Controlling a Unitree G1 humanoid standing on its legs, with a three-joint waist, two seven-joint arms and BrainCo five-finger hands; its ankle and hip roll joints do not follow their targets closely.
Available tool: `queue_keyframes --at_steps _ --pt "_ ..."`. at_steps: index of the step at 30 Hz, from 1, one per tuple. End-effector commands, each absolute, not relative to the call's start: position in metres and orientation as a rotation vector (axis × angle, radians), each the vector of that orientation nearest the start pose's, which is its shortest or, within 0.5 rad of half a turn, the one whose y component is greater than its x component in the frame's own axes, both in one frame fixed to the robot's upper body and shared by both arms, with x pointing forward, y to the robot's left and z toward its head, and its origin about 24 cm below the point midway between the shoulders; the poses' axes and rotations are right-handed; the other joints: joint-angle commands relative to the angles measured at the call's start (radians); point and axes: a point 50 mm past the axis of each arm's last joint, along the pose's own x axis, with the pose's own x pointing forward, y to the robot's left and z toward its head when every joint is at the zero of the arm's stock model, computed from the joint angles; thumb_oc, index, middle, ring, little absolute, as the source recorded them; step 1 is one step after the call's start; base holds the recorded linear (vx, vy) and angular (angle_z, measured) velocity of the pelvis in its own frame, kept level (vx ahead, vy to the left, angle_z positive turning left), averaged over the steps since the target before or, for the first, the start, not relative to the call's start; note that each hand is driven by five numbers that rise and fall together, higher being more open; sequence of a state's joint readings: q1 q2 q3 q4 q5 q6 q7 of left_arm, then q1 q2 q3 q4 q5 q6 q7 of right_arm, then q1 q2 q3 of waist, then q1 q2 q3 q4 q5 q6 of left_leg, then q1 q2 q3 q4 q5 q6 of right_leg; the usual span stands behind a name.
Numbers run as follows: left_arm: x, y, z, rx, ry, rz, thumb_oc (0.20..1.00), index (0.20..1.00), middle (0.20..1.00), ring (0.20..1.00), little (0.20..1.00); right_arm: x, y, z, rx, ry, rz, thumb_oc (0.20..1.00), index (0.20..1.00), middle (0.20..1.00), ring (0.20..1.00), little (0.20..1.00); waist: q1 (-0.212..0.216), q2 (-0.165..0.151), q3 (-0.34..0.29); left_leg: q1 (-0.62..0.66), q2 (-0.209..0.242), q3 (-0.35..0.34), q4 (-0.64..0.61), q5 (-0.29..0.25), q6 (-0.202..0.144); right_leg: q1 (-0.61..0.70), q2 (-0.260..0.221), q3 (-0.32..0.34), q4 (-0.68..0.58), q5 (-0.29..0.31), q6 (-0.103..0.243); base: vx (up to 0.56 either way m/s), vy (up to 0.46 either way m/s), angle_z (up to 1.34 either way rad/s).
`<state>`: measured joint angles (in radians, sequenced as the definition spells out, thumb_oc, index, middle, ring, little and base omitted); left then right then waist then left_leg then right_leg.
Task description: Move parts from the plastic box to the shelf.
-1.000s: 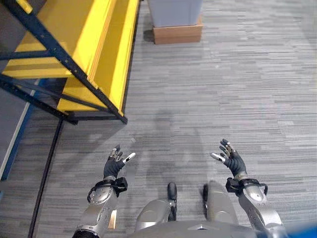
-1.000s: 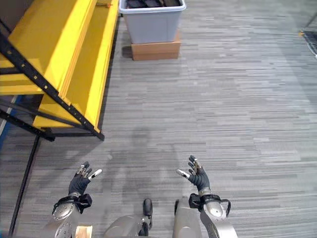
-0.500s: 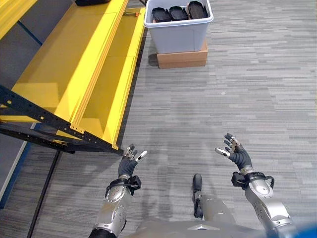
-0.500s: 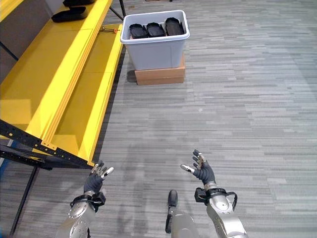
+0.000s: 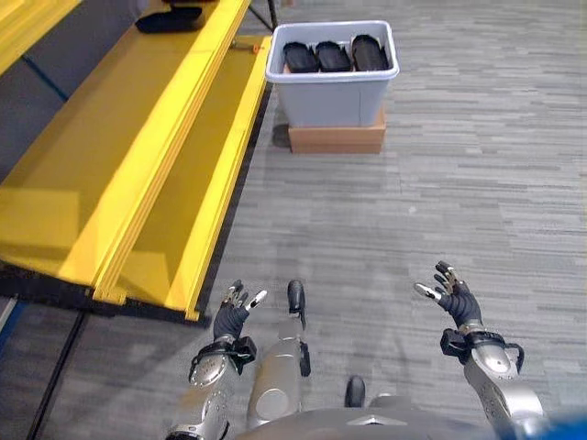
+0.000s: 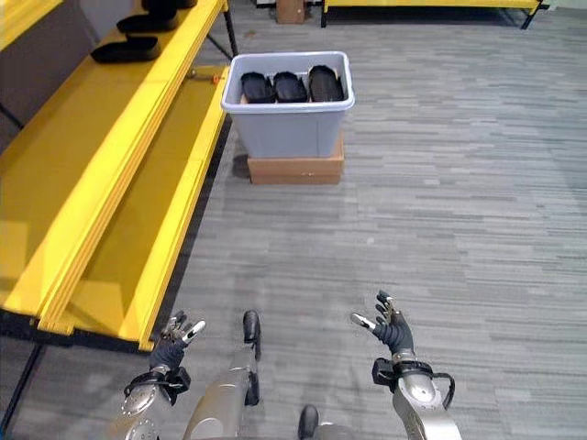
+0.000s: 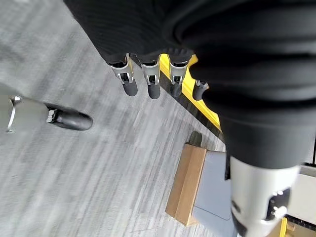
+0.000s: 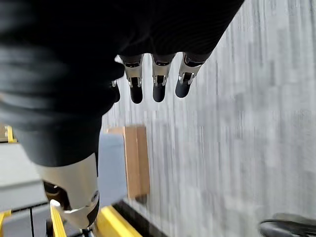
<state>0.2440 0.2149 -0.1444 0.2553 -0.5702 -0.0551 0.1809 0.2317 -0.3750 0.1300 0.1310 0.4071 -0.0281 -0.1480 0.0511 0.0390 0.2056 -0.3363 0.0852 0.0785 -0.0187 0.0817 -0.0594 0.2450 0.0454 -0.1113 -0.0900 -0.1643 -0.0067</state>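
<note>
While both the left hand (image 5: 231, 316) and right hand (image 5: 449, 295) hang open and empty, the parts (image 6: 291, 86) sit in the plastic box (image 6: 286, 124) beside the shelf (image 6: 110, 174); approaching comes first, then reaching in.

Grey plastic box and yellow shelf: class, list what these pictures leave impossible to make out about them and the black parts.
- Grey plastic box: anything beneath the three black parts in the eye views is hidden by them and the box walls.
- Brown cardboard base: its top is covered by the box.
- Yellow shelf: cut off by the picture's left edge.
- Black parts on the shelf: too small to tell their shape; the farthest is cut by the top edge.
</note>
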Motion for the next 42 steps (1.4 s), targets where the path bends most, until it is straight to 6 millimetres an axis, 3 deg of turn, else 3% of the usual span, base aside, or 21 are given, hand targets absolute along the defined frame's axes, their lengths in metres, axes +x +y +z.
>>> queue_keyframes --at_steps 1,2,4,6,8,9,11,13,14,15,17,22,28,31,32,34,36,38,39,41,42 --pt "0.188 0.202 -0.034 -0.288 0.329 0.242 1.0 1.0 1.0 1.0 1.0 0.195 -0.208 -0.005 -0.015 0.237 -0.065 1.0 1.0 1.0 1.0 1.0 0.02 -0.03 -0.041 0.102 0.033 0.017 -0.066 0.185 -0.041 -0.034 -0.11 -0.005 0.056 0.071 0.105 0.37 0.249 -0.71" --pt "0.19 0.203 -0.031 -0.289 0.319 0.243 1.0 1.0 1.0 1.0 1.0 0.197 -0.206 -0.003 -0.008 0.222 -0.058 1.0 1.0 1.0 1.0 1.0 0.026 -0.044 -0.044 0.086 0.017 0.025 -0.013 0.153 -0.02 -0.026 -0.141 -0.005 0.079 0.065 0.118 0.42 0.331 -0.33" --pt "0.193 0.203 -0.029 -0.268 0.317 0.229 1.0 1.0 1.0 1.0 1.0 0.199 -0.197 -0.002 0.003 0.215 -0.031 1.0 1.0 1.0 1.0 1.0 0.031 -0.067 -0.048 0.077 -0.027 0.025 0.063 0.079 0.026 -0.078 -0.203 -0.003 0.208 0.138 0.146 0.34 0.332 0.12" --pt "0.198 0.205 -0.026 -0.241 0.313 0.218 1.0 1.0 1.0 1.0 1.0 0.201 -0.189 -0.004 0.027 0.22 -0.011 1.0 1.0 1.0 1.0 1.0 0.025 -0.066 -0.042 0.101 -0.075 0.018 0.059 0.046 0.068 -0.166 -0.232 0.03 0.398 0.3 0.157 0.22 0.319 0.33" --pt "0.2 0.208 -0.022 -0.207 0.297 0.21 1.0 1.0 1.0 1.0 1.0 0.201 -0.185 -0.003 0.035 0.215 0.004 1.0 1.0 1.0 1.0 1.0 -0.003 -0.035 -0.01 0.174 -0.089 0.014 0.015 0.035 0.096 -0.272 -0.234 0.034 0.613 0.387 0.148 0.28 0.434 0.35" --pt "0.199 0.212 -0.021 -0.171 0.297 0.204 1.0 1.0 1.0 1.0 1.0 0.2 -0.183 -0.006 0.041 0.229 0.009 1.0 1.0 1.0 1.0 1.0 -0.025 -0.006 0.008 0.252 -0.089 0.02 -0.048 0.019 0.103 -0.375 -0.218 -0.005 0.689 0.336 0.139 0.37 0.415 0.35" --pt "0.2 0.213 -0.021 -0.168 0.296 0.204 1.0 1.0 1.0 1.0 1.0 0.198 -0.182 -0.007 0.059 0.236 0.011 1.0 1.0 1.0 1.0 1.0 -0.057 0.006 0.026 0.304 -0.09 0.015 -0.069 0.008 0.096 -0.46 -0.16 -0.034 0.647 0.267 0.128 0.34 0.214 -0.06" --pt "0.2 0.215 -0.02 -0.171 0.292 0.213 1.0 1.0 1.0 1.0 1.0 0.198 -0.183 -0.007 0.071 0.237 0.002 1.0 1.0 1.0 1.0 1.0 -0.071 0.002 0.032 0.337 -0.096 0.011 -0.069 -0.012 0.087 -0.472 -0.146 -0.069 0.51 0.257 0.124 0.3 0.027 0.32" --pt "0.2 0.216 -0.021 -0.175 0.294 0.22 1.0 1.0 1.0 1.0 1.0 0.198 -0.183 -0.007 0.076 0.236 -0.003 1.0 1.0 1.0 1.0 1.0 -0.075 -0.004 0.033 0.354 -0.102 0.01 -0.069 -0.027 0.081 -0.471 -0.154 -0.087 0.393 0.266 0.127 0.55 -0.115 0.67" --pt "0.196 0.219 -0.025 -0.183 0.303 0.243 1.0 1.0 1.0 1.0 1.0 0.199 -0.184 -0.007 0.067 0.24 0.004 1.0 1.0 1.0 1.0 1.0 -0.081 -0.027 0.026 0.4 -0.105 0.015 -0.069 -0.064 0.057 -0.474 -0.16 -0.123 0.096 0.338 0.165 0.45 -0.114 0.4" --pt "0.195 0.22 -0.026 -0.178 0.306 0.245 1.0 1.0 1.0 1.0 1.0 0.201 -0.184 -0.007 0.059 0.236 0.008 1.0 1.0 1.0 1.0 1.0 -0.083 -0.034 0.023 0.411 -0.1 0.016 -0.069 -0.076 0.048 -0.485 -0.162 -0.13 0.024 0.367 0.18 0.33 -0.111 0.08" --pt "0.187 0.214 -0.039 -0.217 0.355 0.257 1.0 1.0 1.0 1.0 1.0 0.201 -0.185 -0.005 0.052 0.229 0.013 1.0 1.0 1.0 1.0 1.0 -0.079 -0.055 -0.016 0.479 -0.097 0.004 -0.069 -0.145 0.033 -0.468 -0.171 -0.126 0.003 0.401 0.185 0.35 -0.138 0.11" --pt "0.19 0.202 -0.039 -0.258 0.349 0.227 1.0 1.0 1.0 1.0 1.0 0.205 -0.192 0.003 0.029 0.196 0.015 1.0 1.0 1.0 1.0 1.0 -0.101 -0.018 -0.046 0.548 -0.018 -0.032 -0.004 -0.143 -0.006 -0.411 -0.124 -0.126 0.045 0.353 0.131 0.35 -0.193 0.21" --pt "0.194 0.198 -0.036 -0.295 0.334 0.232 1.0 1.0 1.0 1.0 1.0 0.206 -0.196 0.004 0.016 0.193 0.02 1.0 1.0 1.0 1.0 1.0 -0.1 -0.013 -0.048 0.501 0.016 -0.04 0.165 -0.041 -0.042 -0.369 -0.081 -0.118 0.065 0.291 0.085 0.23 -0.202 -0.19" --pt "0.194 0.198 -0.036 -0.295 0.334 0.232 1.0 1.0 1.0 1.0 1.0 0.206 -0.196 0.004 0.016 0.193 0.02 1.0 1.0 1.0 1.0 1.0 -0.101 -0.013 -0.049 0.499 0.017 -0.041 0.167 -0.042 -0.042 -0.37 -0.081 -0.119 0.065 0.29 0.084 0.26 -0.253 0.17" --pt "0.195 0.199 -0.034 -0.3 0.328 0.238 1.0 1.0 1.0 1.0 1.0 0.204 -0.204 0.006 0.004 0.192 -0.006 1.0 1.0 1.0 1.0 1.0 -0.088 -0.044 -0.024 0.381 0.03 -0.041 0.438 0.081 -0.058 -0.315 -0.078 -0.112 0.06 0.254 0.045 0.19 -0.256 -0.16" --pt "0.193 0.197 -0.036 -0.304 0.338 0.233 1.0 1.0 1.0 1.0 1.0 0.202 -0.209 0.005 -0.007 0.201 -0.027 1.0 1.0 1.0 1.0 1.0 -0.073 -0.055 -0.005 0.315 0.013 -0.012 0.476 0.045 -0.042 -0.276 -0.079 -0.115 0.051 0.23 0.038 0.17 -0.192 -0.18" --pt "0.193 0.196 -0.036 -0.299 0.34 0.227 1.0 1.0 1.0 1.0 1.0 0.202 -0.21 0.005 -0.013 0.201 -0.036 1.0 1.0 1.0 1.0 1.0 -0.063 -0.061 0.001 0.259 -0.022 -0.01 0.462 0.02 -0.031 -0.264 -0.088 -0.113 0.044 0.228 0.043 0.21 -0.093 -0.01" --pt "0.188 0.194 -0.04 -0.287 0.363 0.209 1.0 1.0 1.0 1.0 1.0 0.201 -0.214 0.005 -0.014 0.201 -0.059 1.0 1.0 1.0 1.0 1.0 -0.054 -0.069 0.003 0.168 -0.054 0.03 0.306 -0.048 0.003 -0.227 -0.095 -0.105 0.012 0.227 0.063 0.32 -0.04 -0.07" --pt "0.186 0.195 -0.04 -0.281 0.368 0.208 1.0 1.0 1.0 1.0 1.0 0.199 -0.215 0.004 -0.016 0.205 -0.068 1.0 1.0 1.0 1.0 1.0 -0.049 -0.068 0.003 0.167 -0.053 0.043 0.229 -0.034 0.004 -0.214 -0.094 -0.102 0.006 0.225 0.068 0.22 0.009 0.0" --pt "0.186 0.194 -0.042 -0.272 0.377 0.21 1.0 1.0 1.0 1.0 1.0 0.198 -0.214 0.003 -0.015 0.208 -0.072 1.0 1.0 1.0 1.0 1.0 -0.04 -0.057 0.002 0.149 -0.051 0.039 0.121 0.035 -0.009 -0.197 -0.079 -0.095 0.003 0.216 0.07 0.32 0.091 -0.04"
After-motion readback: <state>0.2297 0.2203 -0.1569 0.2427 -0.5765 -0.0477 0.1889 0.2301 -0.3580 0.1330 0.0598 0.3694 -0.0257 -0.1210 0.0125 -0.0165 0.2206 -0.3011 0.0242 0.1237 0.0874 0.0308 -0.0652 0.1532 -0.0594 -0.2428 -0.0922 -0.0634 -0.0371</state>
